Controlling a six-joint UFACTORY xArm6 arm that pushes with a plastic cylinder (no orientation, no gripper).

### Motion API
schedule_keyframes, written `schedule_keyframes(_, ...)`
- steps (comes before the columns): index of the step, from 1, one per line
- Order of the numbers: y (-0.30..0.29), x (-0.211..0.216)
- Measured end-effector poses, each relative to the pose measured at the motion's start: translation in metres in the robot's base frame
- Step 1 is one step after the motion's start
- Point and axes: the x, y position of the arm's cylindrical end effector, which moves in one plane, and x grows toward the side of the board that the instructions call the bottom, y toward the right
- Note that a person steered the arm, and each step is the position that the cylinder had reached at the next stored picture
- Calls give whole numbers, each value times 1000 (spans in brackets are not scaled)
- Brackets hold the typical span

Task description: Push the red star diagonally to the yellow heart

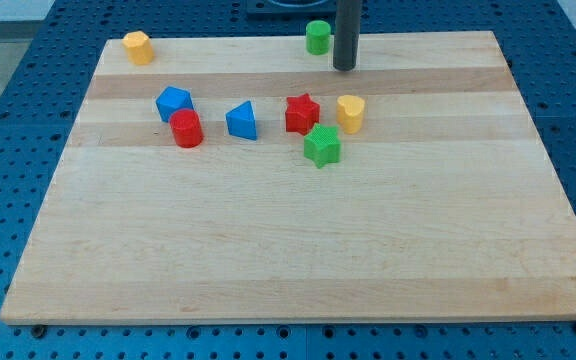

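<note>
My tip (344,68) stood on the wooden board (268,250) in the upper centre of the frame, just to the right of the green cylinder (317,37) and apart from it. The rod rose straight out of the top edge of the view. The arm carried no fingers; the rod end held nothing and touched no block.

The red star (302,113) lay below the tip and slightly to its left, in the upper middle of the board, well apart from the tip. The yellow heart (351,112) sat just to the right of the red star, at about the same height in the frame, with a narrow gap between them. The heart lay almost directly below the tip.

The green star (322,146) lay just below the gap between the red star and the yellow heart, close to both; whether it touched the red star could not be determined.

The blue triangular block (242,121) lay to the left of the red star, apart from it. Farther left, the blue block (173,103) and the red cylinder (186,129) sat together, the cylinder at the lower right of the blue block and apparently touching it.

The yellow block (138,47) stood alone at the upper left corner of the board.

The board rested on a blue perforated table (8,150).
</note>
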Motion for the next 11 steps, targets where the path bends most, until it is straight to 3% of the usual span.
schedule_keyframes(1,-6,12)
schedule_keyframes(3,-107,31)
schedule_keyframes(6,-109,118)
schedule_keyframes(7,-74,128)
schedule_keyframes(9,-37,84)
schedule_keyframes(11,50,16)
